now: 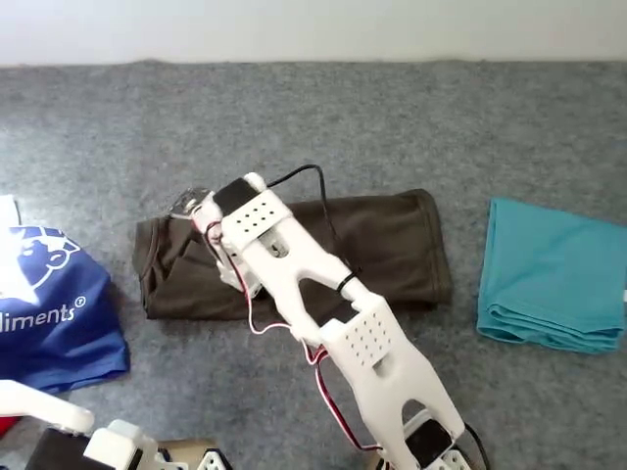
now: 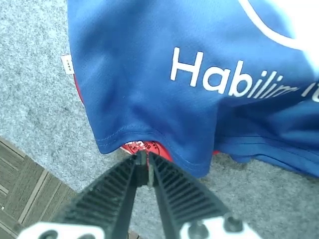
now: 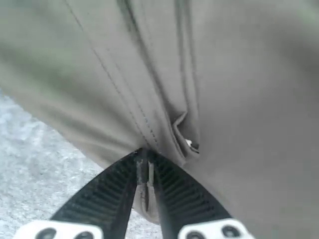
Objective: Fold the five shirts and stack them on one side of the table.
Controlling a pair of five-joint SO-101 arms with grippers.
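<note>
Blue shirt: large white lettering across the cloth, with a small registered-mark sign after it. White label at its edge, unreadable. Red cloth beneath: small print, illegible.

A grey, speckled felt mat lies flat from the left side to the right and runs back to the far edge. There it meets a plain white wall in a slightly uneven line, with no window or furniture in sight. Past the mat's near edge lies a floor of brown wood-grain tiles, their grain set in alternating directions with dark seams between them. The light is bright, soft and even, leaving only faint, blurred shadows on the mat.
</note>
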